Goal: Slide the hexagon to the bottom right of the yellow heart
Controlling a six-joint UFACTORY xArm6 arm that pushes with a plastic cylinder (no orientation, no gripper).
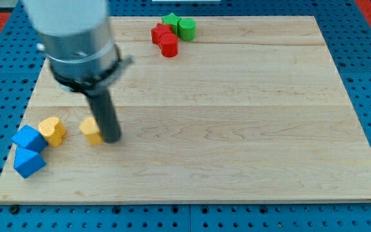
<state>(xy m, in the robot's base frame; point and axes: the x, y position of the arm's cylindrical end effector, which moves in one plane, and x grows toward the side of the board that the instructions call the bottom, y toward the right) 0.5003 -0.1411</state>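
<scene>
My tip is down on the wooden tabletop, pressed right against the view's right side of the yellow hexagon, and the rod partly hides that block. There is no tool on this arm, just the bare dark rod, so nothing is clasped; contact is a plain side-on touch. The yellow hexagon sits in the lower left part of the tabletop, just to the view's right of the yellow heart and about level with it, with a small gap of bare wood between the two. Left of the heart, nearly touching it, lies a blue block, and a second blue block sits directly below that one, near the tabletop's bottom-left corner. Far off at the view's top, a tight cluster: two red blocks, a green star and a green cylinder, all well apart from my tip.
</scene>
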